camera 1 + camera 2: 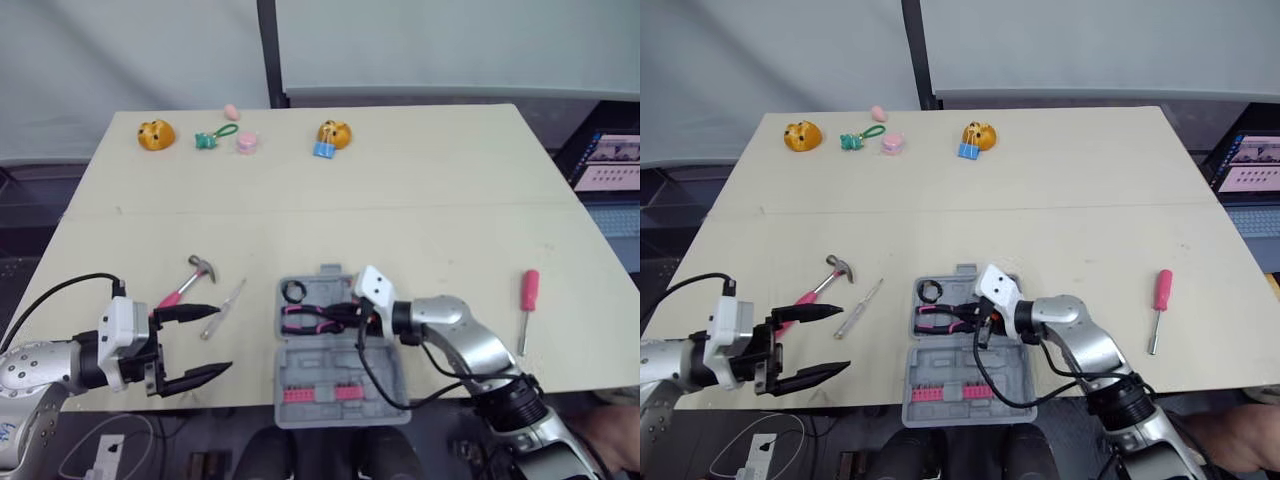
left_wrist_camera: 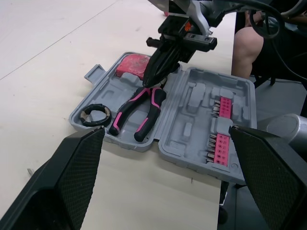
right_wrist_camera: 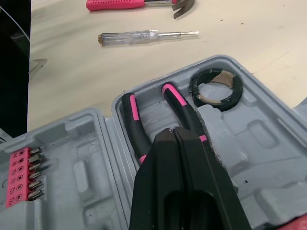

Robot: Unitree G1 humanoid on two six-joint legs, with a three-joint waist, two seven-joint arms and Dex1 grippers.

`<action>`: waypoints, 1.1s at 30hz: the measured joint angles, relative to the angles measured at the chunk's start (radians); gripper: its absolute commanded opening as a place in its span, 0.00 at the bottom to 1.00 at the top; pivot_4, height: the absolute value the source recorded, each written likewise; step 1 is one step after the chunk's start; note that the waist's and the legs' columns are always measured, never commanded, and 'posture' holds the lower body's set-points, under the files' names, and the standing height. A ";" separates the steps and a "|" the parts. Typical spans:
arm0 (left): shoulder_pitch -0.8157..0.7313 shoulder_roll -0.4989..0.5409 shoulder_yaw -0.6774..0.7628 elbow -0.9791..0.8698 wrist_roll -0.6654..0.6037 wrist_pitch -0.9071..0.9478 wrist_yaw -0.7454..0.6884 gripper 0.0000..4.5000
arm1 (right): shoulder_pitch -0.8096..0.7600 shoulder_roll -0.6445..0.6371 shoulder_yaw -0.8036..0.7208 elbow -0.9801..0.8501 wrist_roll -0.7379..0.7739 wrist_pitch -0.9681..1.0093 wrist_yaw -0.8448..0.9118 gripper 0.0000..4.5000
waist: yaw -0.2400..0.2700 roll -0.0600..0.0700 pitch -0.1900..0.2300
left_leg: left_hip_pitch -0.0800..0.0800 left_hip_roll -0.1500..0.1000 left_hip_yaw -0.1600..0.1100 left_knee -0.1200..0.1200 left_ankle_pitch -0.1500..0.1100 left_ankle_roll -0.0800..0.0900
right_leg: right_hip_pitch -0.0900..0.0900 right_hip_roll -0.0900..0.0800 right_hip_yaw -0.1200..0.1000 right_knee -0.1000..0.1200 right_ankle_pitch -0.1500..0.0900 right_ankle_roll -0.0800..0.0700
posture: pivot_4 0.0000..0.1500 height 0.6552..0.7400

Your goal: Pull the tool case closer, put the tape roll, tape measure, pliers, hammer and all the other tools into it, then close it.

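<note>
Fingers (image 3: 160, 163) of the right gripper (image 1: 342, 313) pressed together over the pliers (image 2: 139, 112); left gripper (image 1: 222, 338) spread wide.

Right arm reaches in from the near right, forearm to the right of the open tool case (image 1: 385, 375), wrist turned toward the robot's left, tips angled down at the pliers' joint; contact probable, but the tips hide it. Case lies open at the table's (image 1: 420, 190) near edge: tape roll (image 3: 216, 89) and pliers in the far half, pink bit rows (image 1: 320, 392) in the near half. Left arm held low at the near left edge, fingers level and pointing toward the case, holding nothing. Hammer (image 1: 190, 282) and clear-handled screwdriver (image 1: 222, 308) lie on the table just beyond it. Pink-handled screwdriver (image 1: 527, 300) lies well right of the case.
</note>
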 measured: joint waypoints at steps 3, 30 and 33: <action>0.000 0.000 0.000 0.000 0.000 0.002 0.001 1.00 | 0.002 0.009 0.006 0.031 -0.006 -0.029 0.000 0.01 | 0.000 0.000 0.000 | 0.000 0.000 0.000 0.000 0.000 0.000 | 0.000 0.000 0.000 0.000 0.000 0.000 | 1.00 0.15; 0.010 0.000 0.000 -0.001 0.001 0.004 0.003 1.00 | -0.005 0.023 0.062 0.173 -0.124 -0.220 -0.003 0.01 | -0.001 -0.006 -0.004 | 0.003 0.000 0.000 0.000 0.000 0.000 | 0.000 0.000 0.001 0.001 -0.001 -0.001 | 1.00 0.15; 0.013 0.000 0.000 -0.002 0.001 0.004 0.008 1.00 | -0.013 0.023 0.072 0.178 -0.139 -0.220 -0.005 0.01 | -0.001 -0.007 -0.005 | 0.003 0.000 0.000 0.001 0.000 -0.001 | 0.001 0.000 0.001 0.001 -0.001 -0.002 | 1.00 0.15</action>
